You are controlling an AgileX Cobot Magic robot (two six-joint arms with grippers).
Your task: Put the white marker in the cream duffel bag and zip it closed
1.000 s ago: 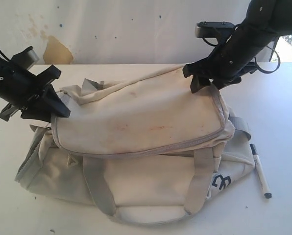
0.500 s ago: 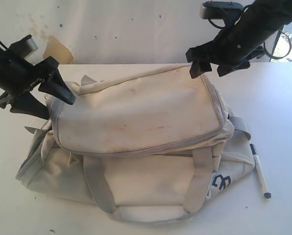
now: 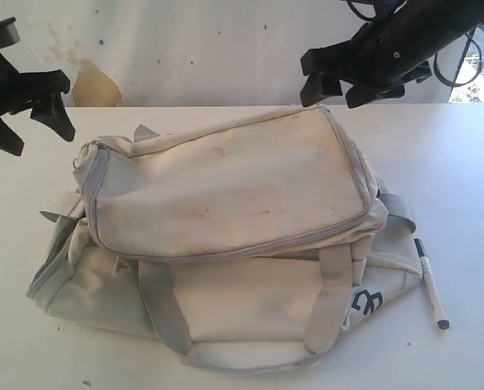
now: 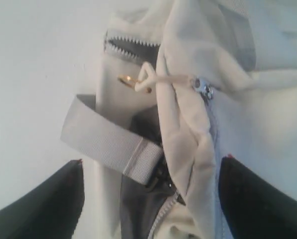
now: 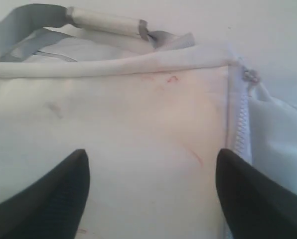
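The cream duffel bag [image 3: 226, 236] lies across the middle of the table with its stained top flap [image 3: 226, 183] laid over it. At the bag's left end the zipper [image 4: 163, 219] stands parted over dark lining [image 4: 141, 199], with a zipper pull [image 4: 201, 88] on a cord. The white marker [image 3: 431, 283] lies on the table just right of the bag, dark cap towards the bag. My left gripper [image 3: 37, 136] [image 4: 153, 160] hangs open above the bag's left end, touching nothing. Open too, my right gripper [image 3: 333, 97] [image 5: 152, 152] hovers over the flap's far right corner.
A grey webbing strap [image 4: 108, 144] crosses the bag's left end. Carry handles [image 3: 250, 353] lie at the front, close to the table's near edge. A stained white wall [image 3: 193, 49] with a tan patch [image 3: 94, 84] stands behind the table.
Both grippers have let go of the flap, opened and risen away from the bag, the left one up and to the left. The flap has settled flat.
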